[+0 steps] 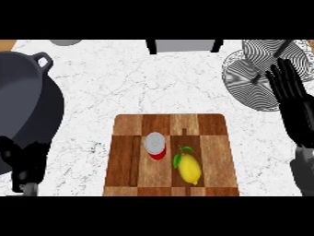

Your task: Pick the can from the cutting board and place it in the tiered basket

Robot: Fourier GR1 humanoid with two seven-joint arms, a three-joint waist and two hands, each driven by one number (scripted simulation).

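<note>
A small red can point(156, 145) with a silver lid stands upright near the middle of the wooden cutting board point(210, 124). The tiered wire basket point(251, 80) sits at the far right of the counter, its round mesh tiers seen from above. My right hand point(296, 108) is raised at the right with fingers straight, open, in front of the basket's lower edge and well right of the can. My left hand point(23, 161) shows at the lower left, fingers curled and holding nothing, far from the board.
A yellow lemon point(190, 169) with a green leaf lies on the board just right of the can. A large dark pot point(16, 106) with a loop handle fills the left side. A grey object point(183, 45) stands at the counter's back edge.
</note>
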